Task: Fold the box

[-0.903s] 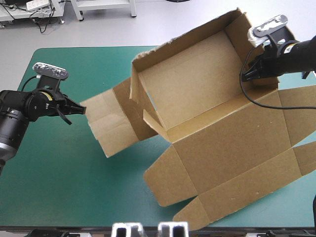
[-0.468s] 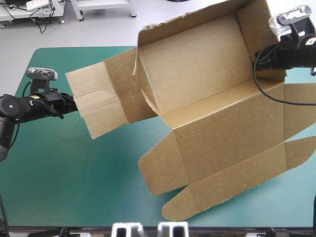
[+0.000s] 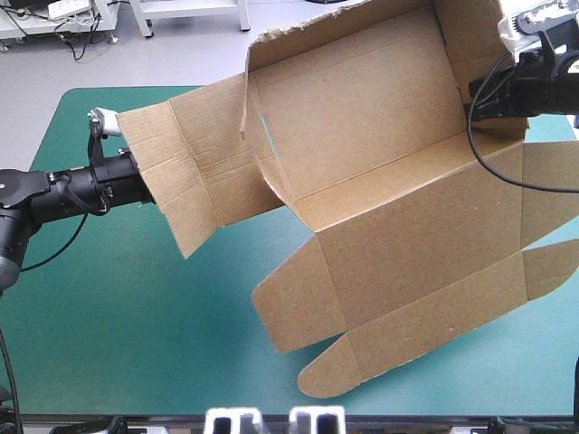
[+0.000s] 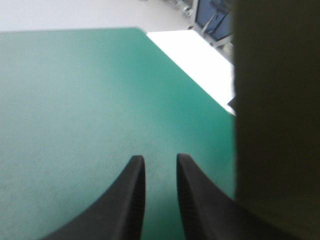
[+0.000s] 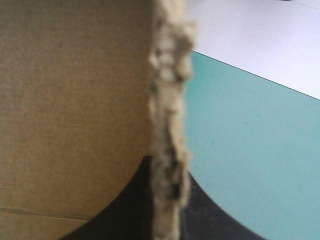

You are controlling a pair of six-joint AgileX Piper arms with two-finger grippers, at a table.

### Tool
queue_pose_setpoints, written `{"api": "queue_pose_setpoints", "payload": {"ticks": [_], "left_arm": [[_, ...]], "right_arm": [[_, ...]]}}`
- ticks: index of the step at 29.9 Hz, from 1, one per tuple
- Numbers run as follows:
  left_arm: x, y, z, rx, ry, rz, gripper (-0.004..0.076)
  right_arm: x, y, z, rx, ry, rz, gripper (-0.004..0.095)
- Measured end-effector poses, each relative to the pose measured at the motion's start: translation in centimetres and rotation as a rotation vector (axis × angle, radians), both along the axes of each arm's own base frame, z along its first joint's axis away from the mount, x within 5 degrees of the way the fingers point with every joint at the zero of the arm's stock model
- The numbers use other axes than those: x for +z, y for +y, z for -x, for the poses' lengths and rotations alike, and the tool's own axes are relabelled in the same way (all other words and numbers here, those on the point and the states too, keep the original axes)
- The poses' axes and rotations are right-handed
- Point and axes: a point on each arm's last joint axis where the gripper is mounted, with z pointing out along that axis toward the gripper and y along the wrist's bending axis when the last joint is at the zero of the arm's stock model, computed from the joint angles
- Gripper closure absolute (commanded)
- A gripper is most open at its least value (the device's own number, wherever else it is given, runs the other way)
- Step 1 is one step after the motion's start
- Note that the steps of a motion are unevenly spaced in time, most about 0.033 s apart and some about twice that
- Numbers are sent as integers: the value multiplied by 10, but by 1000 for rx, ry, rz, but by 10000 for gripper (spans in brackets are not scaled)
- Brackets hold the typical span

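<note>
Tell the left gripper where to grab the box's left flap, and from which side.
Probably best to take the flap by its free outer edge, coming from the table's left. It juts sideways off the box, raised, edge bare; the left gripper sits beside it, open.

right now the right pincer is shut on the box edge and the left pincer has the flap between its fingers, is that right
Not quite. The left pincer holds nothing: the left wrist view shows only teal-green cover between its fingers, with the box beside it. The right pincer is shut on the box edge, as you say.
</note>
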Motion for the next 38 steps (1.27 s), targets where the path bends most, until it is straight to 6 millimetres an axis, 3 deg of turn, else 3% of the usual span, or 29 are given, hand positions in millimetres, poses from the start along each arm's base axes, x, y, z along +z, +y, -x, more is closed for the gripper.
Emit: {"api": "queue_pose_setpoints", "payload": {"ticks": [4,16,25,29,38], "left_arm": [[4,-1,0,-4,-14,40,337],[4,-3,0,-12,-14,41,335],[18,-39,11,-154,-51,99,235],[28,-48,14,-194,-82,107,234],[36,-49,15,-197,-105,113,234]], "right_arm": [[0,0,0,2,0,-4,932],[2,4,0,38,-11,-52,932],[-4,6,-8,41,14,-54,932],[-16,15,-22,56,67,-52,931],[-42,49,-46,71,159,-7,931]]}}
